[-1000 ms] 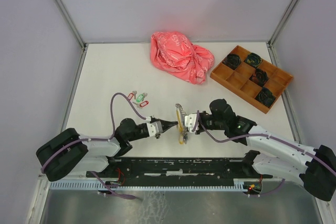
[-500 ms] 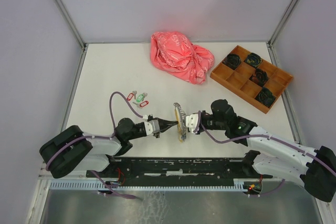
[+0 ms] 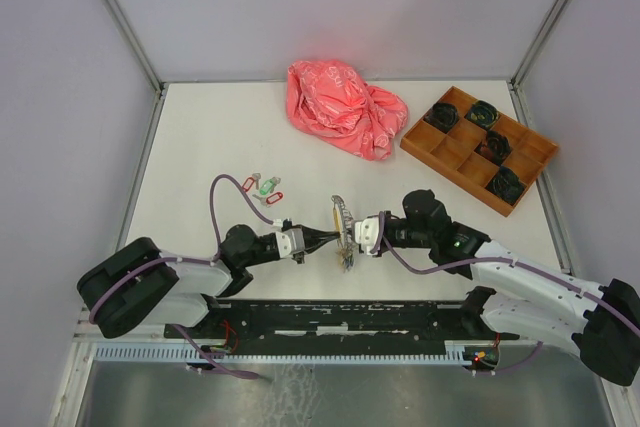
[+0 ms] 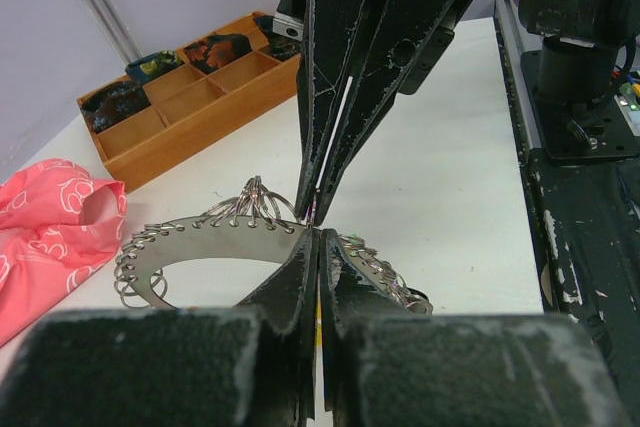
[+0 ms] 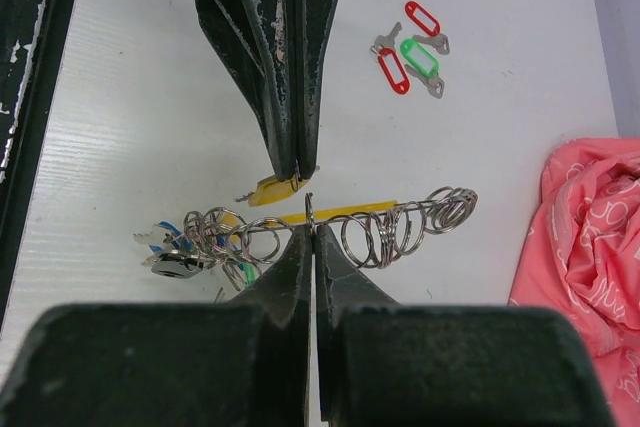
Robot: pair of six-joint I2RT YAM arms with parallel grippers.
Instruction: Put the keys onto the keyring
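The keyring (image 3: 343, 219) hangs between my two grippers at the near middle of the table. It is a flat, curved band with a yellow stretch (image 5: 345, 213), strung with many small loops. My right gripper (image 5: 313, 232) is shut on it. My left gripper (image 4: 318, 239) is shut on a yellow-tagged key (image 5: 272, 189), tip to tip with the right fingers (image 4: 330, 107). Keys with blue and green tags (image 5: 175, 259) hang bunched at one end of the ring. Three loose keys with red and green tags (image 3: 263, 187) lie on the table to the left.
A crumpled pink bag (image 3: 345, 107) lies at the back middle. A wooden compartment tray (image 3: 455, 152) with dark items sits at the back right. The black base rail (image 3: 340, 322) runs along the near edge.
The left gripper has risen a little and the ring has shifted slightly with the right gripper. Both grippers stay shut.
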